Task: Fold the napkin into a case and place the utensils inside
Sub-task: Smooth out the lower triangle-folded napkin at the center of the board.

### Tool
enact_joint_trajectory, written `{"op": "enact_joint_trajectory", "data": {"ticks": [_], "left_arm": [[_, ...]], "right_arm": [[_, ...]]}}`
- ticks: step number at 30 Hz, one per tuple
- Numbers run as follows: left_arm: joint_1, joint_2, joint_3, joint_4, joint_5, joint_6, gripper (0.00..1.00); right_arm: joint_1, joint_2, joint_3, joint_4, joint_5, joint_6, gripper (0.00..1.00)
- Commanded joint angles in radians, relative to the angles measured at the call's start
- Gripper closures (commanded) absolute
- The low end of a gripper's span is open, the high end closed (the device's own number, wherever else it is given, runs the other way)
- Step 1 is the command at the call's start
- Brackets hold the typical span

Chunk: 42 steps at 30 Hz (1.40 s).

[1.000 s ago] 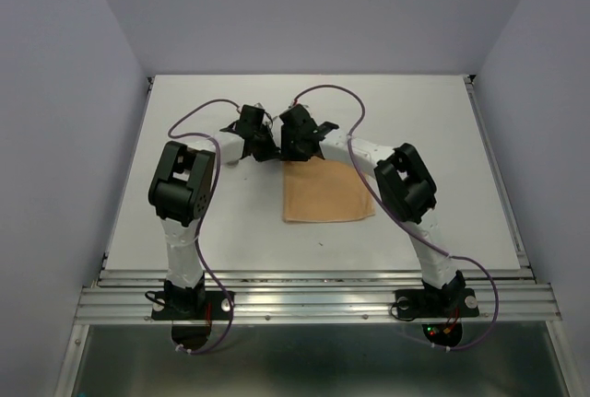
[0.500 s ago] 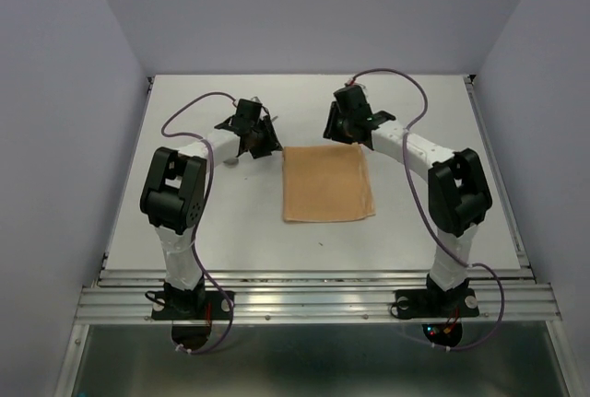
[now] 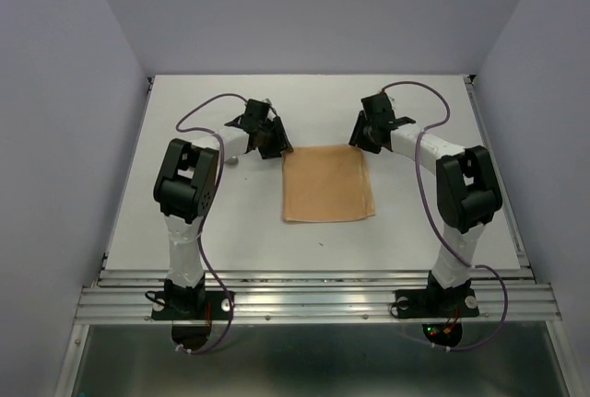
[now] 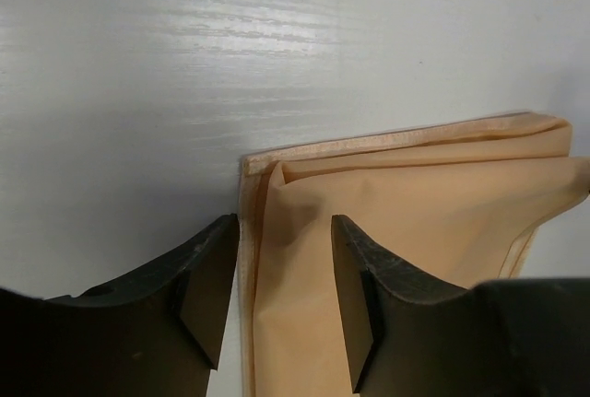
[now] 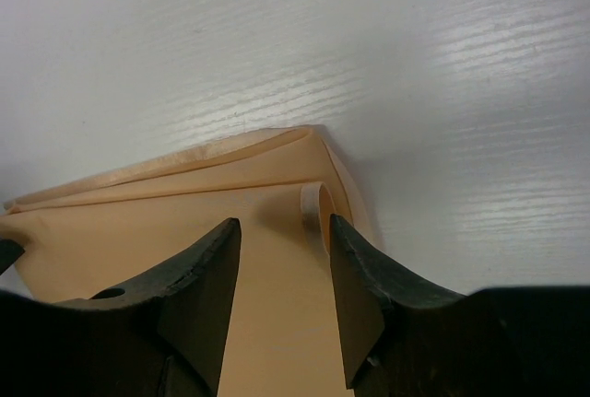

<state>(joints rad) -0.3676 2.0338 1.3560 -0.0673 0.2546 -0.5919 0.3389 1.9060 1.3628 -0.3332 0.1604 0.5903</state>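
Napkin (image 3: 327, 183) lies flat on the table (image 3: 203, 222), folded at least once: the wrist views show stacked layers along its far edge. It isn't a case yet.

Left claw (image 3: 267, 139) is at the far-left corner and right claw (image 3: 362, 134) at the far-right one, so the cloth spans the gap between them and runs back toward the bases. My read is one claw per corner so both ends of that edge can be lifted together and the next fold stays square.

Left claw (image 4: 284, 296): jaws well apart and straddling the corner. The cloth (image 4: 415, 231) runs off to its right. Nothing is pinched, and I can't tell whether the fingers brush the fabric.

Right claw (image 5: 281, 296): jaws parted by about the same gap, with the corner below and between them. The top layer of the napkin (image 5: 184, 213) curls up slightly just ahead of its right finger. It holds nothing either.

Risk: that curl could make the claw grab one layer instead of the whole stack.

I can't make out the utensils in any view.
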Motion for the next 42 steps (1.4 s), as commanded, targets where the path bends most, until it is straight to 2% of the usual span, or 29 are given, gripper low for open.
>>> {"op": "enact_joint_trajectory", "data": {"ticks": [1, 5, 7, 8, 10, 11, 24, 25, 26, 29, 35, 38, 42], "left_arm": [[-0.010, 0.041, 0.069, -0.020, -0.003, 0.015, 0.45], [-0.011, 0.072, 0.097, -0.052, -0.026, 0.026, 0.55], [-0.011, 0.081, 0.100, -0.060, -0.028, 0.029, 0.67], [-0.013, 0.085, 0.097, -0.062, -0.029, 0.030, 0.78], [-0.013, 0.089, 0.094, -0.063, -0.029, 0.033, 0.90], [-0.011, 0.095, 0.094, -0.063, -0.026, 0.037, 1.00], [-0.013, 0.089, 0.098, -0.065, -0.011, 0.055, 1.00], [-0.013, 0.085, 0.100, -0.071, -0.012, 0.058, 0.96], [-0.013, 0.075, 0.098, -0.078, -0.024, 0.064, 0.81], [-0.013, 0.039, 0.091, -0.083, -0.055, 0.070, 0.64], [-0.013, -0.041, 0.083, -0.100, -0.104, 0.067, 0.64], [-0.016, -0.060, 0.098, -0.109, -0.106, 0.066, 0.65], [-0.028, -0.063, 0.133, -0.137, -0.106, 0.072, 0.66]], "right_arm": [[-0.012, 0.002, 0.005, 0.029, -0.012, -0.024, 0.51], [-0.023, 0.011, 0.002, 0.029, -0.025, -0.029, 0.50], [-0.034, 0.010, -0.001, 0.031, -0.032, -0.033, 0.48], [-0.046, 0.008, -0.002, 0.031, -0.035, -0.033, 0.47], [-0.055, 0.005, -0.007, 0.033, -0.047, -0.038, 0.47], [-0.064, 0.005, -0.011, 0.033, -0.053, -0.038, 0.47], [-0.097, -0.036, -0.085, 0.071, -0.120, -0.050, 0.48], [-0.097, -0.048, -0.093, 0.085, -0.122, -0.052, 0.48], [-0.097, -0.082, -0.115, 0.107, -0.137, -0.058, 0.48], [-0.097, -0.157, -0.160, 0.129, -0.131, -0.053, 0.48], [-0.097, -0.226, -0.189, 0.137, -0.139, -0.066, 0.48], [-0.097, -0.199, -0.176, 0.119, -0.151, -0.090, 0.52], [-0.086, -0.136, -0.134, 0.083, -0.183, -0.136, 0.51]]}}
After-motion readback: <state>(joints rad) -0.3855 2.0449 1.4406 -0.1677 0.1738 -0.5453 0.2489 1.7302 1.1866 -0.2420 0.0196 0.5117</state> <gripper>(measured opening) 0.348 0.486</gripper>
